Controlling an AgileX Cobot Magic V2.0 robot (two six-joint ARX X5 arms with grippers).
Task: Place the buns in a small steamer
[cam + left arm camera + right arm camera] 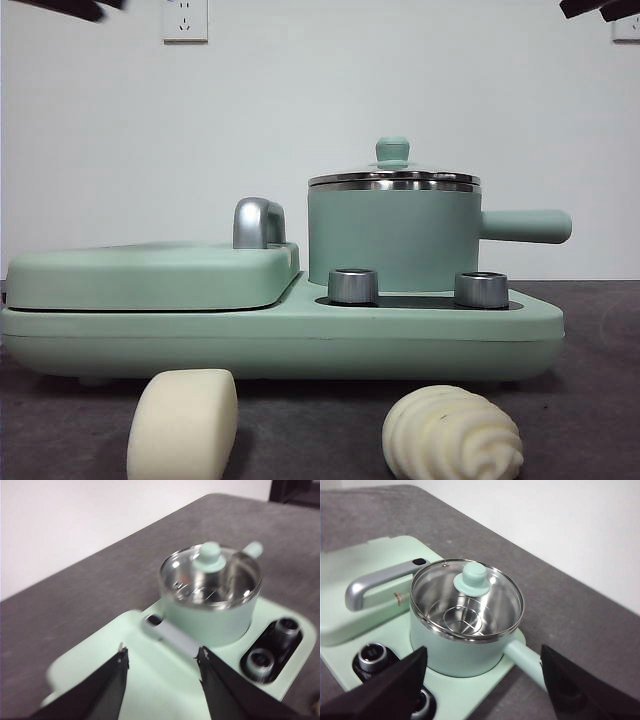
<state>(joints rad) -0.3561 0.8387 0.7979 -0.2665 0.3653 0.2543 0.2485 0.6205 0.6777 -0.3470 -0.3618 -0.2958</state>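
The small steamer (395,238) is seated on the mint-green cooker base (300,335) with its glass lid (467,596) still on — nothing can be dropped in yet. The smooth bun (182,422) and ridged bun (452,435) are laid on the table (590,400) in front. The left hand (161,667) and right hand (482,680) are held up on either side of the pot — presumably for the lid.

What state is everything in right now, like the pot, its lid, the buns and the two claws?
Small steamer: upright on the cooker, no buns inside.
Glass lid: on, closed.
Griddle lid: shut flat.
Smooth bun: on the table, untouched.
Spiral bun: on the table, untouched.
Left gripper: open, holding nothing.
Right gripper: open, holding nothing.
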